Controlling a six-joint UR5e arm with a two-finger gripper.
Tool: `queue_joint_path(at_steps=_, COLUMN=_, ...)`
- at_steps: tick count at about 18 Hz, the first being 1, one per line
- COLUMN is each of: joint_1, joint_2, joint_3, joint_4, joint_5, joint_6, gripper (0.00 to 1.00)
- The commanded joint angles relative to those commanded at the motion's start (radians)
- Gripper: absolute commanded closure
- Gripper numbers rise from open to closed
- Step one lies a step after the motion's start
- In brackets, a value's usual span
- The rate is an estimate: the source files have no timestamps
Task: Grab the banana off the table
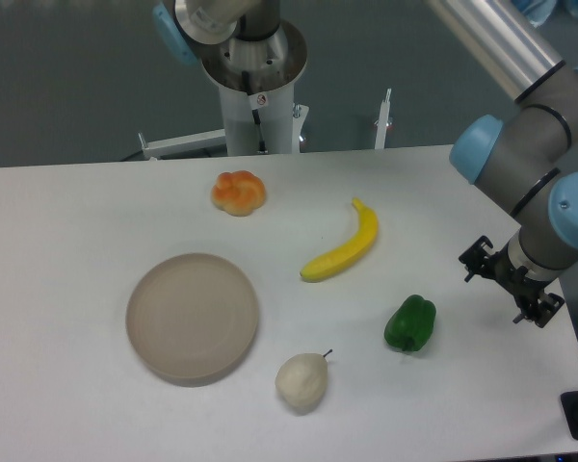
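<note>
The whitish pear point(302, 382) sits nearest, on the table point(67, 221). The banana point(344, 244) lies mid-table, well apart from the arm's gripper point(510, 281), which hangs at the right edge; its jaws are open, not clenched.

From here I can tell that the jaws of the black two-finger gripper point(512, 280) stand open at the right edge of the flat white worktop point(77, 221). The picture's edges cut off the worktop's left side and near corners.
</note>
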Motion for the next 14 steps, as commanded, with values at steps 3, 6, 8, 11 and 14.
queue_joint_path(at_steps=3, joint_1=0.0, joint_2=0.0, joint_3=0.0, joint_4=0.0, joint_5=-0.002, joint_6=0.0, gripper=0.0)
queue_joint_path(at_steps=6, joint_1=0.0, joint_2=0.0, joint_3=0.0, joint_4=0.0, joint_5=-0.002, joint_6=0.0, gripper=0.0)
queue_joint_path(at_steps=8, joint_1=0.0, joint_2=0.0, joint_3=-0.002, joint_4=0.0, joint_5=0.0, joint_6=-0.002, gripper=0.0)
queue_joint_path(at_steps=11, joint_1=0.0, joint_2=0.002, joint_3=-0.005, joint_4=0.0, joint_5=0.002, joint_6=-0.002, gripper=0.0)
queue_joint_path(at_steps=14, joint_1=0.002, joint_2=0.021, joint_3=-0.027, joint_4=-0.006, joint_5=0.002, joint_6=0.002, gripper=0.0)
